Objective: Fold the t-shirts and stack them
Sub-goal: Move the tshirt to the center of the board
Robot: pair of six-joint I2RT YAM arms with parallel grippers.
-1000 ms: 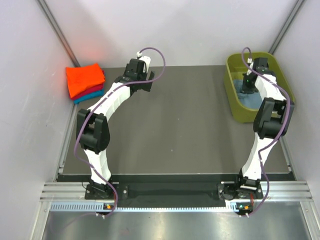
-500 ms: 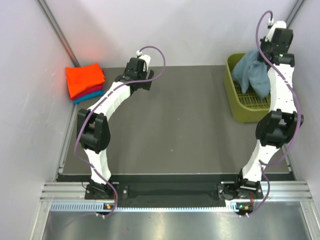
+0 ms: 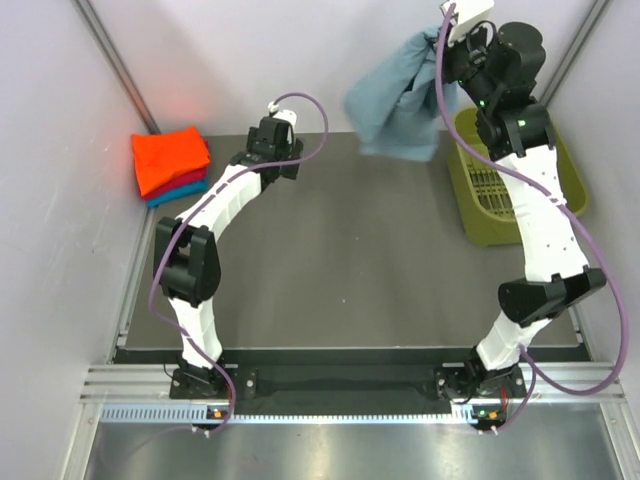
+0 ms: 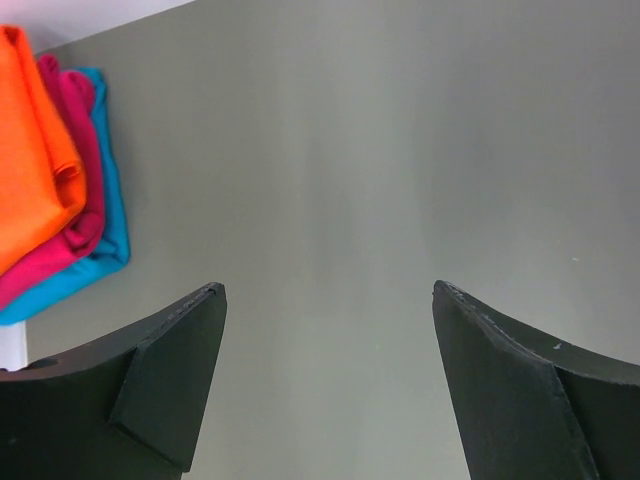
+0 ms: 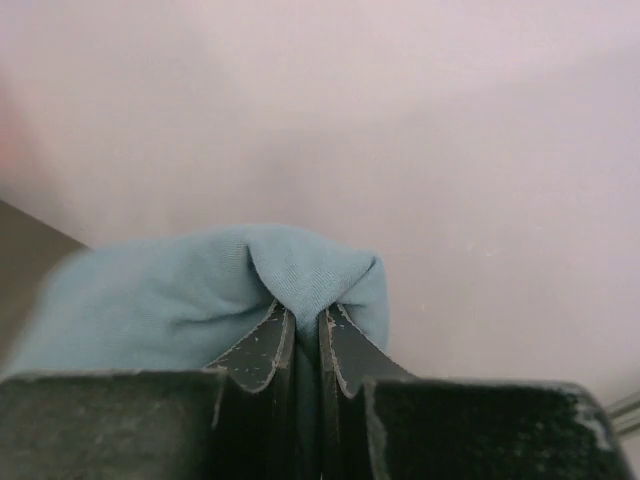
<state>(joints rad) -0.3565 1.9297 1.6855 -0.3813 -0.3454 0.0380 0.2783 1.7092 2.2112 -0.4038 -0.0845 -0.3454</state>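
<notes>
no readable text, labels, brands or numbers on anything

Dusty grey-blue shirt (image 3: 395,105); orange tee (image 4: 30,150), red tee (image 4: 75,225), teal tee (image 4: 114,200); olive-green basket (image 3: 480,232).

The white-shelled, black-jointed left arm (image 3: 225,195) and matching right arm (image 3: 548,215) are trailing looping purple cables (image 3: 300,97); the left gripper (image 4: 327,290) is showing matte black wedge-shaped fingers (image 4: 170,380).

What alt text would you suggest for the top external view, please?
The right end effector holds a grey-blue t-shirt dangling above the table, beside an olive basket. The left end effector hovers open near a folded orange, red and teal stack.
</notes>
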